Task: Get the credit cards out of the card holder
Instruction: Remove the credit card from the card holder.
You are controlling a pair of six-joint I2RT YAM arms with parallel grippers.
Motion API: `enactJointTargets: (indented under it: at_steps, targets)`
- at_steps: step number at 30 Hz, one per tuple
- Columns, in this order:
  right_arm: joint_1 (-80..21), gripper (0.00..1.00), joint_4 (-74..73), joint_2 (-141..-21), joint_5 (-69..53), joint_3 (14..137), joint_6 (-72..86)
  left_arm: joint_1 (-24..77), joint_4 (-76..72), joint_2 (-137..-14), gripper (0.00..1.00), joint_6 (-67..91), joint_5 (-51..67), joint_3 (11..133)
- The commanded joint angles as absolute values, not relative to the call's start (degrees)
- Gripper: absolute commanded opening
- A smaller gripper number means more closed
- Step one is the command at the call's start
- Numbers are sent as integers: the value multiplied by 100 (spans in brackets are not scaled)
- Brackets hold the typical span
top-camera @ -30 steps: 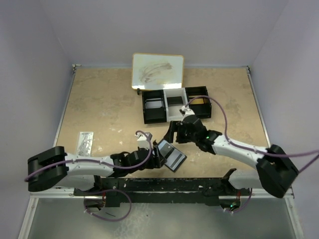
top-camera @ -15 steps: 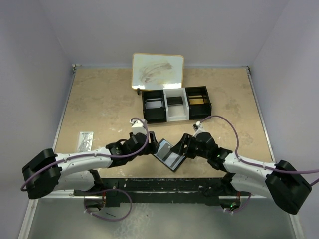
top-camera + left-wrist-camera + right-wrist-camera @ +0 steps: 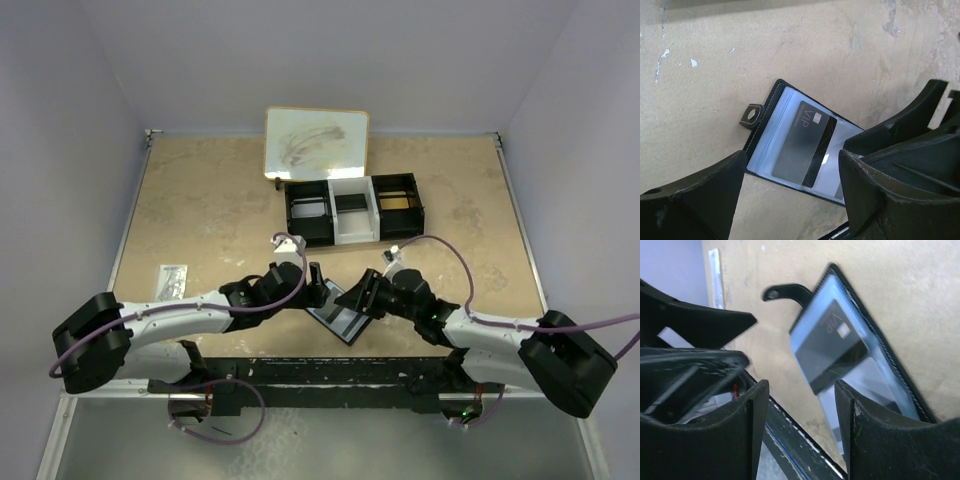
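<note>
Left pincer [image 3: 314, 290] and right pincer [image 3: 358, 297] gaped empty over the open black leather-like bifold card holder [image 3: 767, 155]; we judged its dark VIP card [image 3: 810, 145] needed pinching next.

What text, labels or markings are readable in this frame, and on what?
"VIP": on the dark card in the open card holder.
Small line beside "VIP" on that card: too small to read.
Whiteboard: only smudges, nothing legible.
Packet at the table's left: print too small to read.
</note>
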State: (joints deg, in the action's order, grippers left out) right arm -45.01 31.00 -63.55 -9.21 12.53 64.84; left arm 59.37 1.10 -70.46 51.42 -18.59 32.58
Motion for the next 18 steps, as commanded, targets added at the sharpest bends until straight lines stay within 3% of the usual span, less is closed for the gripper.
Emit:
enactJointTargets:
  at_steps: [1, 11, 18]
  targets:
    - [-4526, 57, 3870, -6700, -1110, 890, 6697, 5933, -45, -7227, 72, 5046, -1803, 3637]
    - [-4518, 51, 4382, -7651, -1163, 865, 6689, 5930, -325, -7419, 72, 5022, -1493, 3702]
    - [-4518, 42, 4793, -7875, -912, 609, 7100, 5933, -275, -7788, 56, 4823, -1268, 3826]
